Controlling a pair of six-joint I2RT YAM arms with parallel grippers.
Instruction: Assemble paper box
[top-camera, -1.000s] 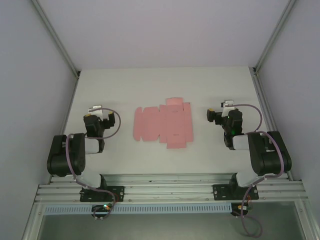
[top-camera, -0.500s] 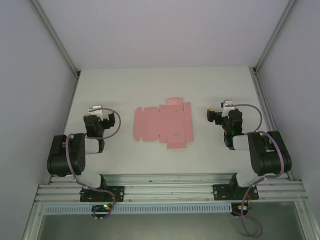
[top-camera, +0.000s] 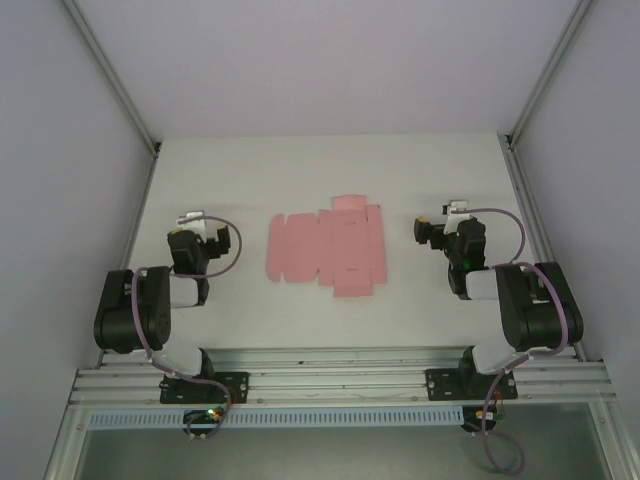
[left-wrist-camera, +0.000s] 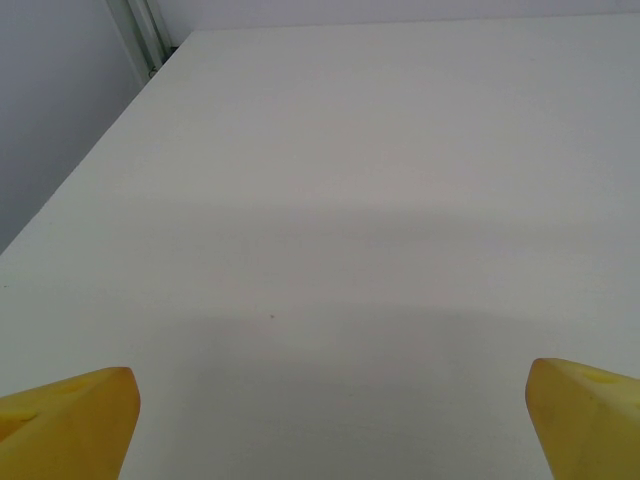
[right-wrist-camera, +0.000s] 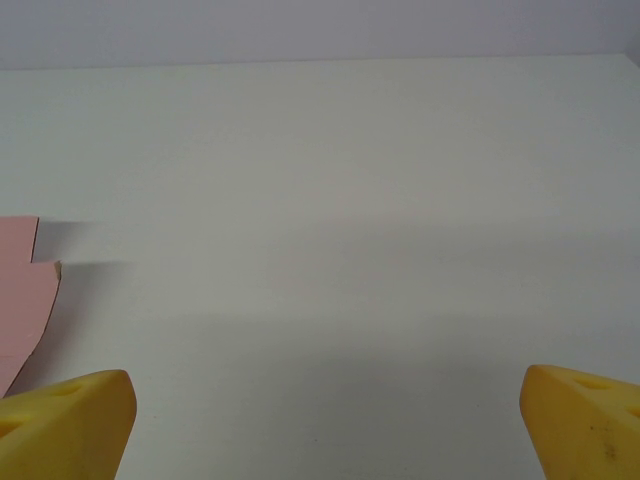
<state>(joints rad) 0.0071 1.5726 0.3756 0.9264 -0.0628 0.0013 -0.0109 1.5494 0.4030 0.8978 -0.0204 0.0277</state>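
Since the paper box (top-camera: 325, 247) is as yet only a flat pink die-cut sheet, it lies spread in the middle of the top view, flaps out and creases unfolded, on the white table (top-camera: 300, 165). Its place between the two arms looks meant to let either one reach a side of it. A corner of the card also shows at the left edge of the right wrist view, lying flat with a thin shadow beside it. Left of the sheet in the top view sits the left gripper (top-camera: 190, 225) and right of it the right gripper (top-camera: 445, 228), both well apart from the card. Each wrist view has its yellow fingertips (left-wrist-camera: 65, 420) in the bottom corners, spread wide with bare table between them, so both grippers are released and empty. By my judgement no fold has begun, and the arms sit parked either side, ready for a first approach
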